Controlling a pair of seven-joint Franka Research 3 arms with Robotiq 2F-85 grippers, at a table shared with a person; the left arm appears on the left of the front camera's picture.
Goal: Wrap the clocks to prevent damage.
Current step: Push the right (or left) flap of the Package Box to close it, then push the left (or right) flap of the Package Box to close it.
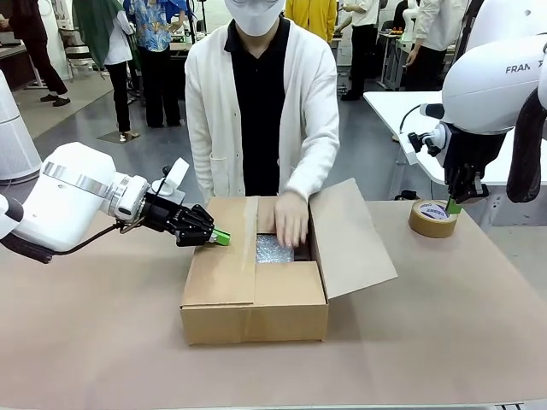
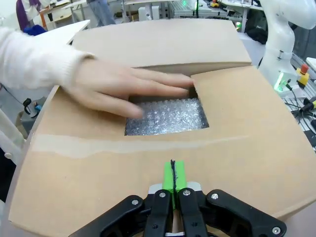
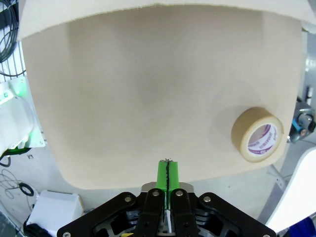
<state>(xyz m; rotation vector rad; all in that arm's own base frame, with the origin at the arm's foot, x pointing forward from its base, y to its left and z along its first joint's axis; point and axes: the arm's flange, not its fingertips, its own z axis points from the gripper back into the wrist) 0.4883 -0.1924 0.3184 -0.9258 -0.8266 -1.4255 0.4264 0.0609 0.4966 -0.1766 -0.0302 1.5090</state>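
Judged best done by pressing left flap (image 1: 224, 256) flat with shut, empty left jaws, clear of person's hand (image 1: 291, 220) on bubble wrap (image 2: 168, 117) (clocks hidden) inside central box (image 1: 256, 320); right jaws shut, empty, near tape roll (image 1: 433, 219) far right.

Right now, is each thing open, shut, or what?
Box, half shut: right flap up, left flap folded down.
Bubble wrap, inside the box, showing through the gap.
Person's hand, reaching into the box.
Tape roll, lying flat.
Left pincer, shut, at the left flap.
Right pincer, shut, empty.
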